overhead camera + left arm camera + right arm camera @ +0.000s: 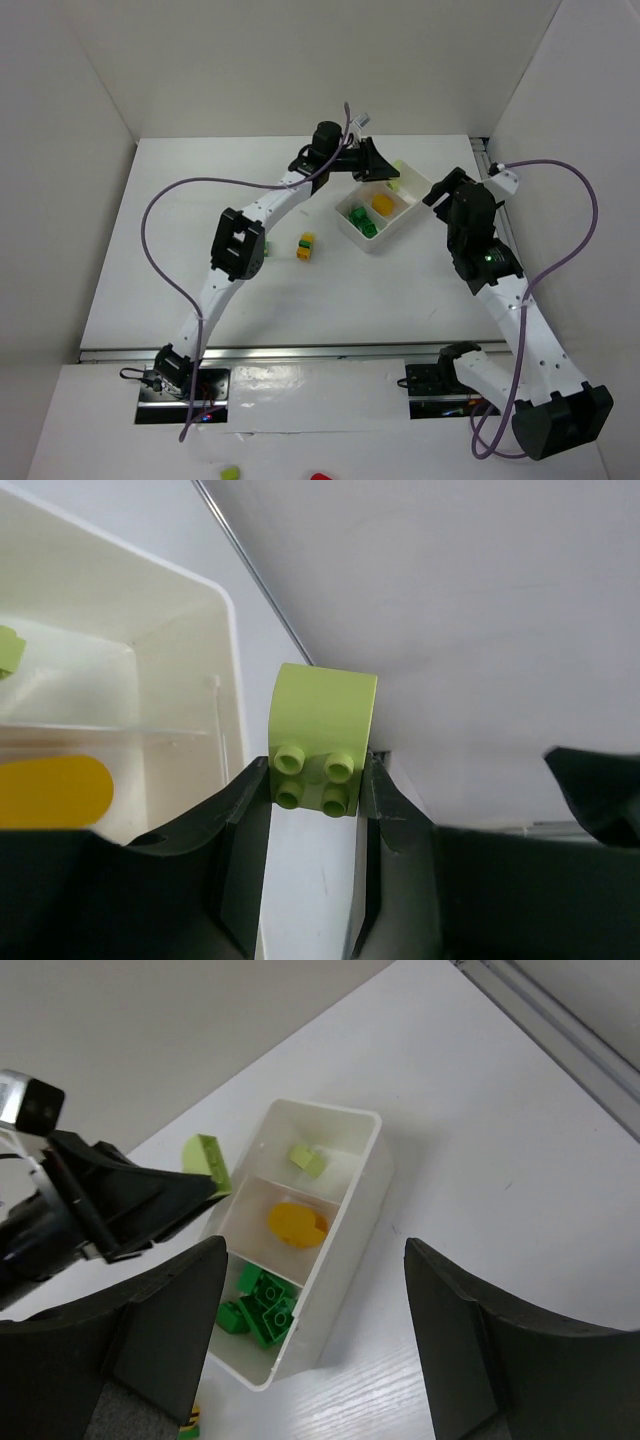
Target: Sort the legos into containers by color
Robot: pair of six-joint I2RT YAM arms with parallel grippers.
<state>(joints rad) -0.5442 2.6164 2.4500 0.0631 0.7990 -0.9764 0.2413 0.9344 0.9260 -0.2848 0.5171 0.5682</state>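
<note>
Left wrist view: the left pincer (313, 798) clamps a lime lego (322, 720) just outside the tray (225, 680), and the right pincer (318, 1340) hangs open above. Three compartments hold sorted legos (258, 1305); a yellow-green stack (306, 245) lies unsorted on the counter (200, 200).

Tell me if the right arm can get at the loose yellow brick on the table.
Probably, but with a detour. The right gripper is open and empty, yet the tray sits between it and the yellow brick, and the left arm hangs close beside it.
</note>
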